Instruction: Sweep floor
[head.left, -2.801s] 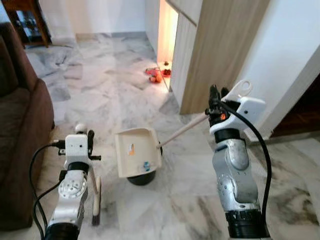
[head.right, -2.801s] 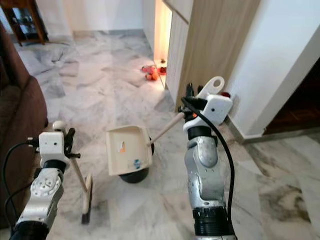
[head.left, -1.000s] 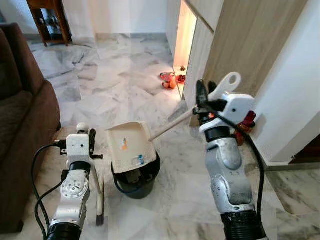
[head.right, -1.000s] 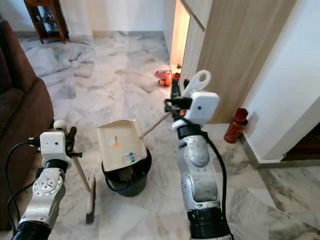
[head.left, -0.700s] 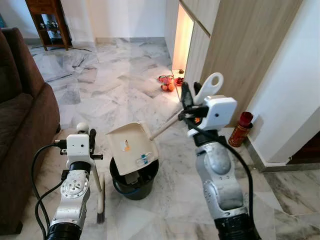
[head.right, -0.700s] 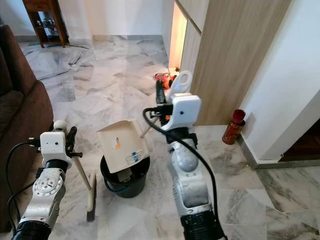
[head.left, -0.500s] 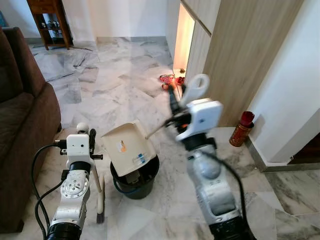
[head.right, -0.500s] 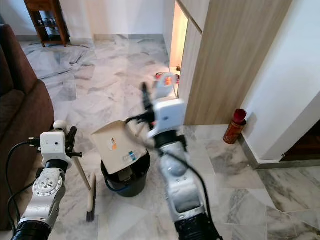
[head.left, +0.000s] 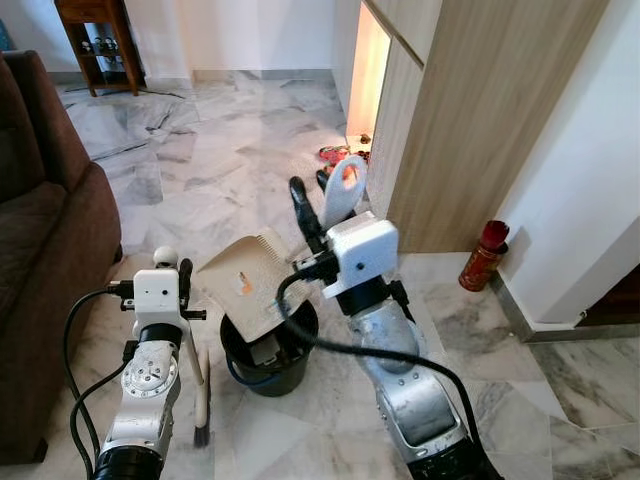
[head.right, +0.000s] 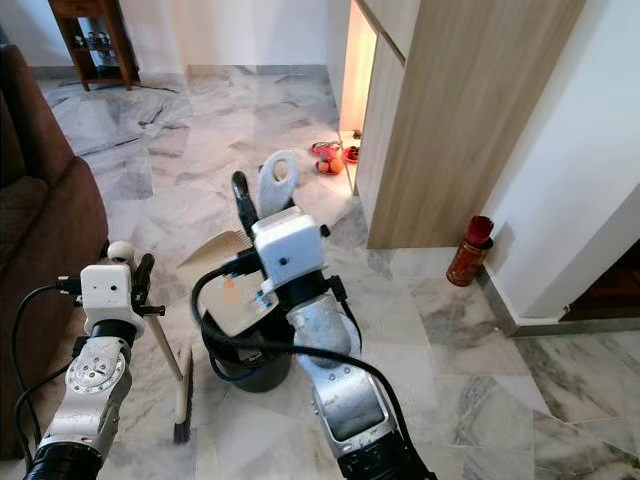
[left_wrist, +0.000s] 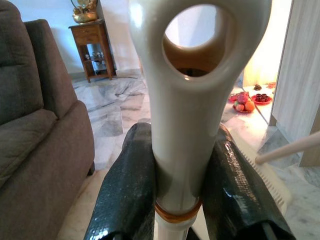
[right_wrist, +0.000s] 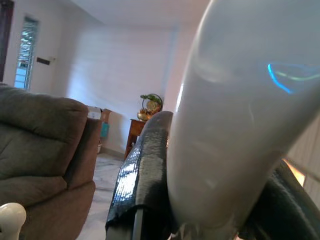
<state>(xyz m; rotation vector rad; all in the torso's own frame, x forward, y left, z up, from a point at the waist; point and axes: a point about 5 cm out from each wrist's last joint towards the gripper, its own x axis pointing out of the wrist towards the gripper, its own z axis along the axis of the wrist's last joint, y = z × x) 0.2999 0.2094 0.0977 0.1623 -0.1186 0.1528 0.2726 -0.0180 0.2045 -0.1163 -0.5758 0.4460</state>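
Observation:
My right gripper (head.left: 318, 200) is shut on the looped end of the dustpan's long handle (right_wrist: 240, 100). The cream dustpan (head.left: 245, 280) hangs steeply tilted, its lower edge inside a black bucket (head.left: 268, 365) on the marble floor. Some scraps lie in the bucket. At the lower left, my left gripper (head.left: 168, 268) is shut on the top of the broom handle (left_wrist: 185, 100), both black fingers (left_wrist: 132, 185) pressed against it. The broom stands nearly upright with its brush head (head.left: 200, 405) on the floor beside the bucket.
A brown sofa (head.left: 40, 280) fills the left side. A wooden cabinet (head.left: 470, 120) and a white wall stand to the right, with a red bottle (head.left: 481, 256) at their foot. Red and orange items (head.left: 335, 155) lie by the lit gap; a wooden side table (head.left: 95, 40) stands far back.
My right arm has swung left across the view, tipping the dustpan steeper into the bucket. The left arm and broom have stayed put.

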